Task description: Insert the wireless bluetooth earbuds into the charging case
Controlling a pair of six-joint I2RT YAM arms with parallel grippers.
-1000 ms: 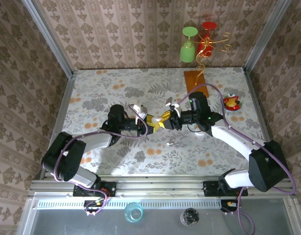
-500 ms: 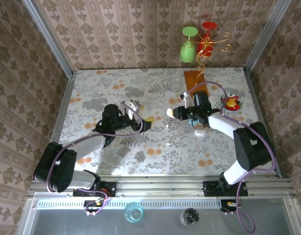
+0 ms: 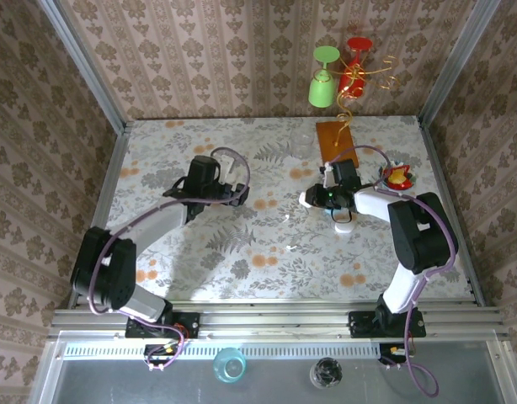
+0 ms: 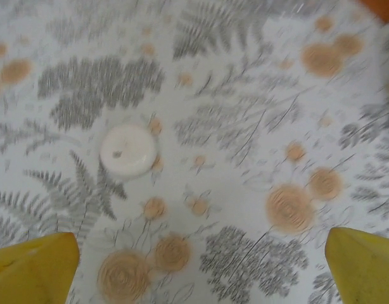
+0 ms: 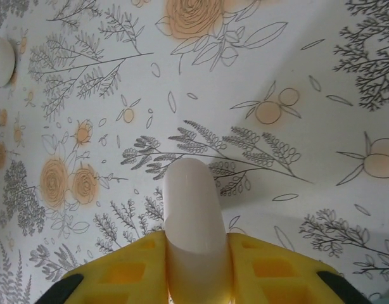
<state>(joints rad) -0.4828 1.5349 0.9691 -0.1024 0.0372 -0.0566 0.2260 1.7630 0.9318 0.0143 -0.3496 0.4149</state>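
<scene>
Spreading the left end effector (image 4: 201,263) as wide as possible, with nothing between the yellow fingertips (image 4: 36,269) and bare patterned table (image 4: 245,95) beneath. Pinching a white rounded charging case (image 5: 191,202) in the right end effector (image 5: 197,266), clamped around the lower half and leaving the free end poking out over the table.

Showing a fresh release on the left. Meeting the right end effector mid-table a second ago, and now drawing the left arm (image 3: 157,223) back toward the far left while tucking the right arm (image 3: 385,206) in on its own side, carrying the case alone. Reading that as a completed hand-over, putting the case in one grip and freeing the left side for picking.

Leaving a tiny white bit (image 3: 288,217), probably one of the wireless bluetooth earbuds, lying on the table between the two arms, well apart from the case. Facing a white round disc (image 4: 128,150) ahead of the left end effector, without telling lid from second case. Judging the insertion as not yet started.
</scene>
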